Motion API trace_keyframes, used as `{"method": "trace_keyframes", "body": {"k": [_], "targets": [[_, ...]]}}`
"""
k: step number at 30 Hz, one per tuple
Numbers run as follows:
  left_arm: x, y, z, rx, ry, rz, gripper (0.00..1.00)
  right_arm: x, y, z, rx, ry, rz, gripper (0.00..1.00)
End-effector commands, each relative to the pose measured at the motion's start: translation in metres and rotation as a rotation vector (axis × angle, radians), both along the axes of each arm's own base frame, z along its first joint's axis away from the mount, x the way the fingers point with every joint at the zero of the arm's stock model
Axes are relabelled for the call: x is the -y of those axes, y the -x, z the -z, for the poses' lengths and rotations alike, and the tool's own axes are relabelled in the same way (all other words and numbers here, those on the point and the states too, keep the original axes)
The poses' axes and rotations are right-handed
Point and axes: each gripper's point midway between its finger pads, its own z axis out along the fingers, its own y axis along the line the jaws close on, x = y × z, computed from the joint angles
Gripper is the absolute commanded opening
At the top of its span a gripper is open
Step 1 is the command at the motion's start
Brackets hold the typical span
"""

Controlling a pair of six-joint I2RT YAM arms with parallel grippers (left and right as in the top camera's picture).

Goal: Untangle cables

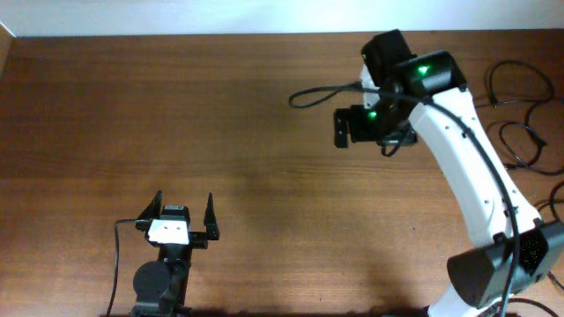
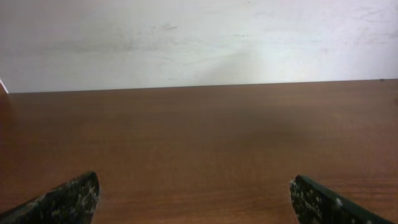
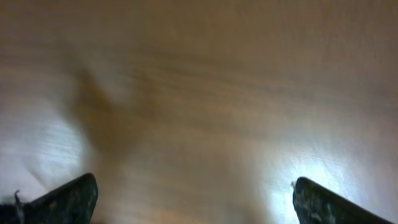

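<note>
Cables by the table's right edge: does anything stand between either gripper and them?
No loose object does. The cables lie right of the right arm's white link; the open right gripper hangs on its other side, over bare table. From the open left gripper, only that link crosses the line.

1. The cables (image 1: pixel 522 132), to the right of the right tool (image 3: pixel 193 186), run off the picture's edge; their plugs are too small to tell.
2. The surface (image 3: pixel 205 93) beneath that tool is blurred.
3. The left tool (image 2: pixel 194 183) shows only its fingertips (image 2: pixel 68 202); the wrist picture's bottom edge cuts off the rest.
</note>
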Motion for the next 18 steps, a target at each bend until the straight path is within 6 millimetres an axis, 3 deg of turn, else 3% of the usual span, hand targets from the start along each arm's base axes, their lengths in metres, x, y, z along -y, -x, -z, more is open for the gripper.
{"method": "trace_keyframes", "body": {"k": [1,4,10,18], "targets": [[-0.001,0.0,0.001,0.0,-0.015,-0.001,0.99,-0.018,-0.008,-0.036,0.195,0.004,-0.043,0.99],[-0.001,0.0,0.001,0.0,-0.015,-0.001,0.99,-0.036,-0.015,-0.051,0.293,-0.012,-0.072,0.99],[-0.001,0.0,0.001,0.0,-0.015,-0.001,0.99,-0.034,-0.014,-0.062,0.306,-0.046,0.03,0.99],[-0.001,0.0,0.001,0.0,-0.015,-0.001,0.99,-0.003,0.001,-0.116,0.48,-0.015,0.086,0.99]]}}
